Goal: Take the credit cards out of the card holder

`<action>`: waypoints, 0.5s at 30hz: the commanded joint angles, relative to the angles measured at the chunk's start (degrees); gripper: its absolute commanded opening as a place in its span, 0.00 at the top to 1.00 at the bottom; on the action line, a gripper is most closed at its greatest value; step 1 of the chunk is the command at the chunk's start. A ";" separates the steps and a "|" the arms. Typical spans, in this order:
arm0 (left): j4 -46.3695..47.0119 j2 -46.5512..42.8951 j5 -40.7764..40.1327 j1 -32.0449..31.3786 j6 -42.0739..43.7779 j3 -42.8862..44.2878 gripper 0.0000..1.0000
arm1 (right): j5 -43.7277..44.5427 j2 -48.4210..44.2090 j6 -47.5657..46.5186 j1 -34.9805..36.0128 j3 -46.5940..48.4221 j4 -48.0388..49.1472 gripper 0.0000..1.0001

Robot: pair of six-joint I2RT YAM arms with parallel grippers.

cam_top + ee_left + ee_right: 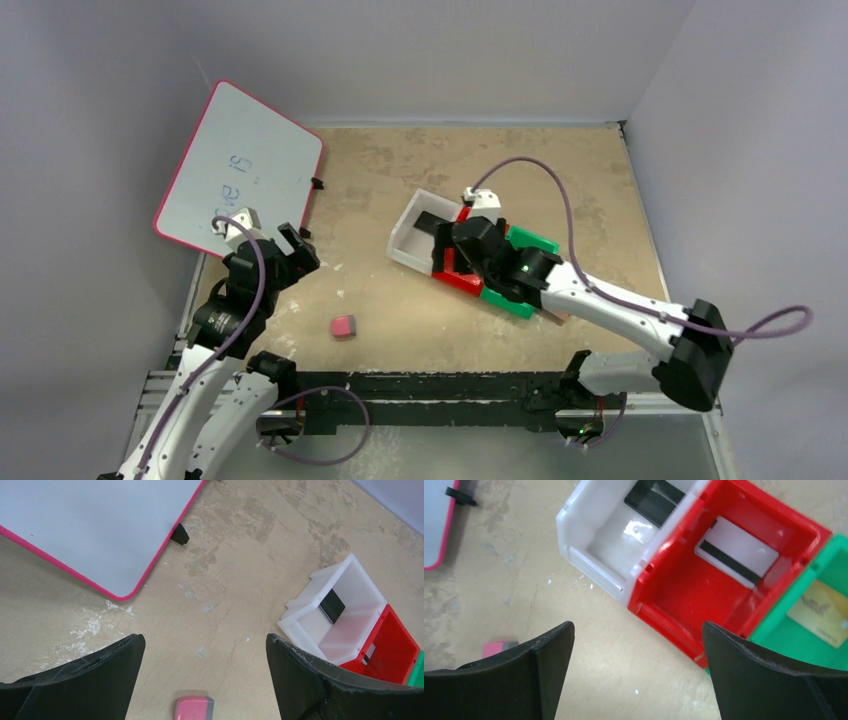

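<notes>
While left gripper (205,645) and right gripper (638,630) gape wide — both empty — a thin black rectangular card (651,500) lies in the white plastic bin (594,566), centre-right.

Bins (674,625) side by side — card (736,550) in each; eraser (343,326) leftward

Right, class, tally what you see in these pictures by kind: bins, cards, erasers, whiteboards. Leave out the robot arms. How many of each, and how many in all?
Bins: 3 (white bin, red bin, green bin)
Cards: 3 (black card, silver-grey card, gold card)
Eraser: 1
Whiteboard: 1
Total: 8
</notes>
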 commanded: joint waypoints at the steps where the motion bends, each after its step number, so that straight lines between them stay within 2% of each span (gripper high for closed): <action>1: 1.57 -0.44 1.23 0.10 0.21 0.43 0.09 | -0.25 -8.16 16.75 -0.16 -7.22 -8.31 0.01; 10: 1.88 -0.47 1.37 0.15 0.39 0.33 0.09 | -14.54 -20.10 28.01 -0.15 -20.76 -8.70 0.05; 15: 1.80 0.50 1.28 0.08 0.39 0.35 0.09 | -17.32 -20.86 35.05 -0.15 -27.33 -7.22 0.05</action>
